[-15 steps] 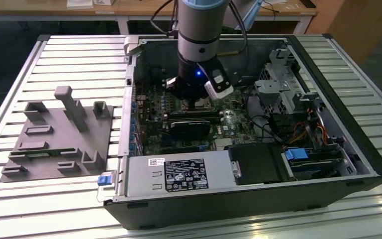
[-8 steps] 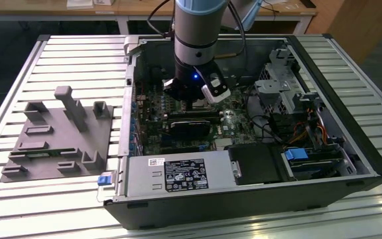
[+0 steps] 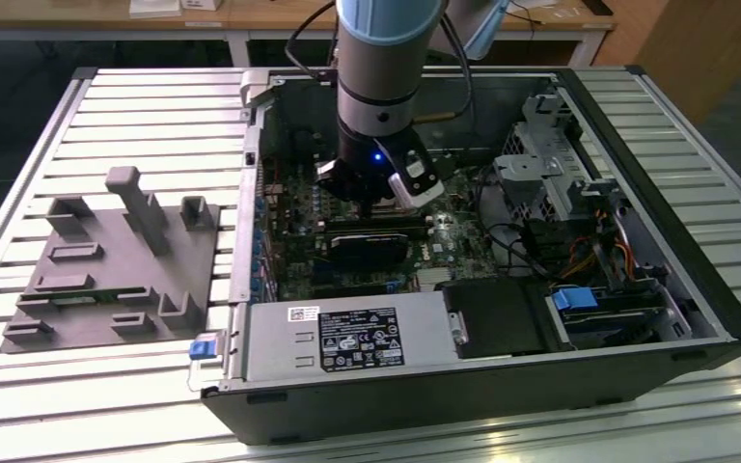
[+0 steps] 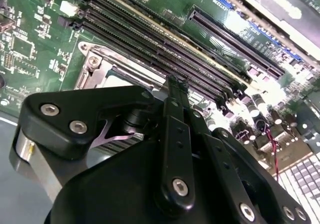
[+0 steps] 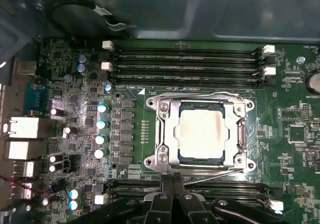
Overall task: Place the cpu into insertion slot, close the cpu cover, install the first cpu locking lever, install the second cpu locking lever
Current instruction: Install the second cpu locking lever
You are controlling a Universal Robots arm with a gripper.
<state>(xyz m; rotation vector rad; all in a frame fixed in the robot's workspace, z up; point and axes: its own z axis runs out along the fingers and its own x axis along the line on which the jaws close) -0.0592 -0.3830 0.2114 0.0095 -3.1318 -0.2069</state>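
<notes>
While the open computer case (image 3: 474,241) lay on a slatted metal table (image 3: 126,106) in the exterior view, the robot arm (image 3: 384,68) reached straight down into it at the upper centre of the frame. Its gripper (image 3: 368,201) hung low over the green motherboard (image 3: 296,207), just above a black block (image 3: 368,249). A grey fixture (image 3: 107,265) sat at the frame's left, well apart from the case.

Seen in the second wrist view, the gripper's black fingers (image 4: 176,129) appeared pressed together, their tips meeting with nothing between them, just beside the long memory slots (image 4: 165,53). A corner of the metal socket frame (image 4: 95,63) showed at the upper left of centre.

Pictured in the first wrist view, the cpu (image 5: 201,132) sat in the insertion slot (image 5: 181,156) at the centre right of the frame. The cpu cover (image 5: 167,129) lay flat around the chip, whose silvery top showed through its window. Thin locking levers (image 5: 200,95) ran along the cover's edges. The closed fingertips (image 5: 171,184) stood at the lower centre, just beside the cover's near edge.
</notes>
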